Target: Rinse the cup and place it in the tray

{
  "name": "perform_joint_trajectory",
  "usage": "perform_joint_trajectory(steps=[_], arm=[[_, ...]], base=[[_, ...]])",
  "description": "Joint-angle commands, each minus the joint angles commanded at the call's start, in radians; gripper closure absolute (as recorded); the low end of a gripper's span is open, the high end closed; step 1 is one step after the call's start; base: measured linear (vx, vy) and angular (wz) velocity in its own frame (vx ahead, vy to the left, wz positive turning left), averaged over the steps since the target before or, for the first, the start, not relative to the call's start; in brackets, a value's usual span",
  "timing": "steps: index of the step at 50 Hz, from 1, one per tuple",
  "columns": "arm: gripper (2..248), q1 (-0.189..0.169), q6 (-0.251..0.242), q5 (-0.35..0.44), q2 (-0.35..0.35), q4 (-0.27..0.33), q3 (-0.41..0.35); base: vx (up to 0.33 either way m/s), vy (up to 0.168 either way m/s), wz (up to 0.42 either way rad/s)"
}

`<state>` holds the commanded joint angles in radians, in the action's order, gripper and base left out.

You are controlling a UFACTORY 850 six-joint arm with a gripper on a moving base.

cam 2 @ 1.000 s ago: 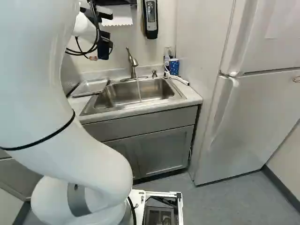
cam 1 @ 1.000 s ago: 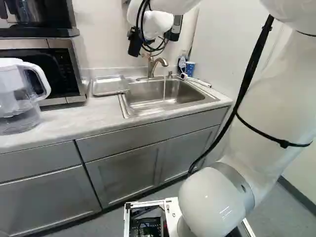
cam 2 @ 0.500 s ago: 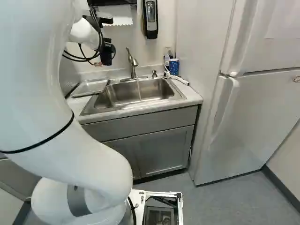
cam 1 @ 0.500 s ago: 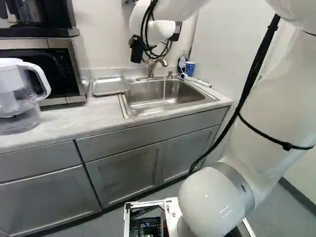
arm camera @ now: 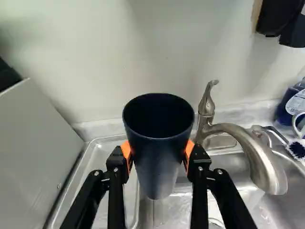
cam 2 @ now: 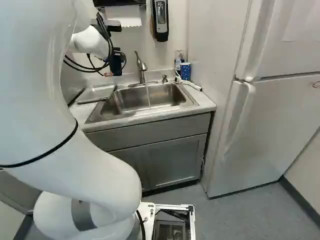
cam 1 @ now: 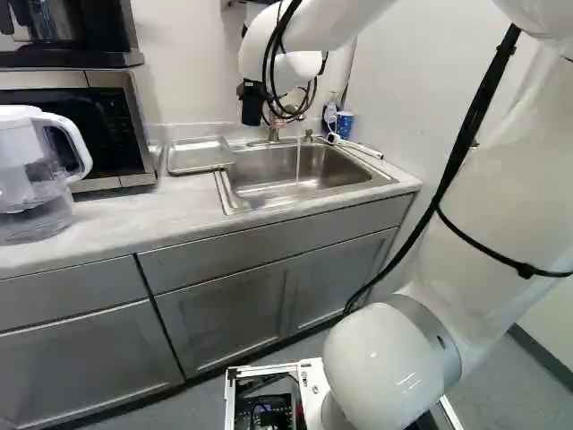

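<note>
Pale, smooth wall [arm camera: 86,52] dead ahead, and the black two-fingered gripper [arm camera: 157,151] has the dark blue tapered cup [arm camera: 159,164] pinched between its orange pads [arm camera: 126,149], mouth up! Just beside the gripper curves the brushed-metal faucet [arm camera: 238,136]; below, towards its other side, lies the shallow rectangular metal tray [arm camera: 97,167], with the stainless-steel sink [arm camera: 286,214] beneath the faucet. Clear water [cam 1: 298,161] is running, so rinsing looks like the job: ease the mouth under that stream, clear the metal, keep the squeeze firm against slipping, then tip it out well before the tray.
</note>
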<state>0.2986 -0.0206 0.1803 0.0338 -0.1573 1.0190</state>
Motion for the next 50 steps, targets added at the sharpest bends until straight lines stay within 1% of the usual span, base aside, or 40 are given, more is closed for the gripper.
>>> perform_joint_trajectory(steps=[38,50], arm=[[127,-0.027,0.0,0.001,0.02,0.0,-0.101],[127,-0.036,0.0,0.014,0.025,0.0,-0.132]], base=[[0.0,0.0,0.0],[0.0,0.0,0.0]])
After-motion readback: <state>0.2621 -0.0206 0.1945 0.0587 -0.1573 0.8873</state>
